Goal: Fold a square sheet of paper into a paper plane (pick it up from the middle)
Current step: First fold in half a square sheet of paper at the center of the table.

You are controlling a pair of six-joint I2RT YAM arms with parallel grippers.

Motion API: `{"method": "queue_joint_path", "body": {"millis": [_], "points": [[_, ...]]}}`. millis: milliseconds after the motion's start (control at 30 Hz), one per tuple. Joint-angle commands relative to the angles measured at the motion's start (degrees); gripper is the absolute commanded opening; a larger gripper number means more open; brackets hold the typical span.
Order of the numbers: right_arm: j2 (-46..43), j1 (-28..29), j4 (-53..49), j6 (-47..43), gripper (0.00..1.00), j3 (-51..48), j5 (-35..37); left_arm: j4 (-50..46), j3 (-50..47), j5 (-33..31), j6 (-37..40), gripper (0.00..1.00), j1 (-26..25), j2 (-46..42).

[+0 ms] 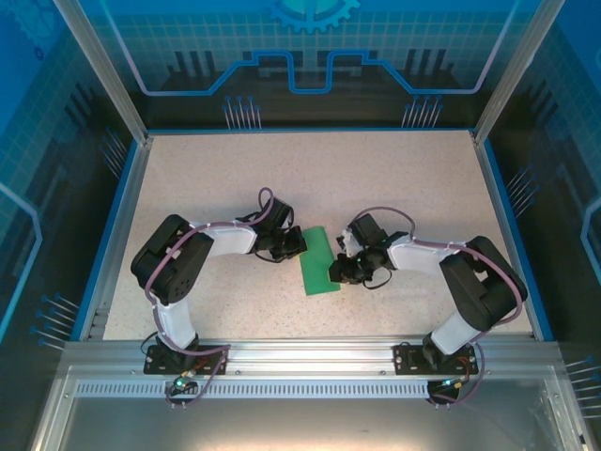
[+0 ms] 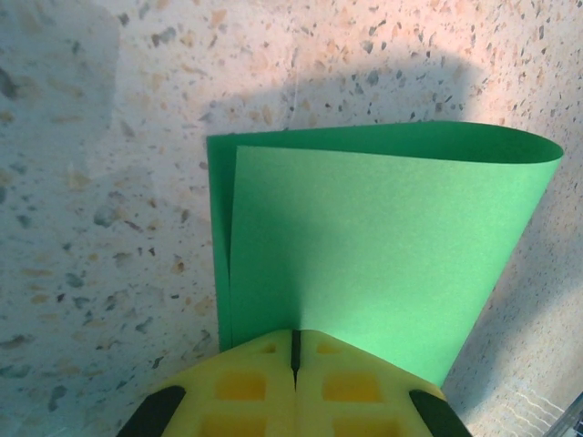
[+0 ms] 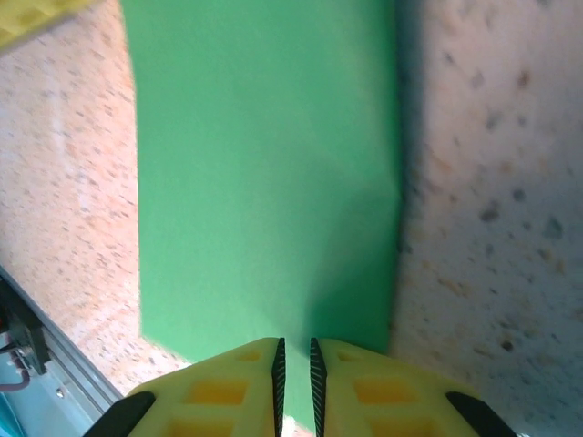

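At the middle of the speckled table (image 1: 394, 178), the square sheet of paper (image 1: 319, 263) lies doubled over into a narrow green strip between the two arms. The left gripper (image 2: 294, 350) has its yellow jaws pressed together on the sheet's near edge. In the left wrist view, the upper layer sits a little inside the lower one along one side. The far side bows in a soft curve, not a sharp crease. The right gripper (image 3: 294, 364) meets the strip from the opposite side, its jaws slightly apart with green paper showing between them, so it is not clamped on the sheet.

The job appears to be at its first stage, the centre fold, with the halves brought over but the crease not yet set. No pointed dart shape has formed. The next move likely calls for squaring the two layers edge to edge, then flattening the rounded bend against the table. One gripper would pin the paper so that it cannot slide or spring open.
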Motion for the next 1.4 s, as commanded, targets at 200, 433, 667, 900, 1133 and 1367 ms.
{"method": "queue_joint_path", "body": {"millis": [200,433,667,900,1133,1367], "points": [[-0.03,-0.62,-4.02,-0.22,0.16,-1.36,0.68,-5.33,-0.79,-3.56,1.04,0.05,-0.47,3.05],[-2.84,-0.01,-4.39,-0.03,0.15,-1.15,0.16,-5.28,-0.85,-3.60,1.08,0.05,-0.44,2.75],[-0.81,-0.01,-5.18,0.40,0.09,-1.74,1.12,-5.35,-0.69,-3.50,1.19,0.05,-0.47,2.77],[-2.79,-1.34,-1.87,0.77,0.10,6.52,1.74,-5.64,-0.69,-3.44,1.47,0.05,-0.47,2.57],[7.67,-2.95,2.98,0.46,0.10,15.23,-0.20,-6.64,-0.19,-3.37,1.88,0.05,-0.52,2.31],[13.73,-5.33,5.89,1.12,0.10,15.30,-0.64,-7.14,-0.25,-3.59,1.88,0.05,-0.50,2.13]]}}
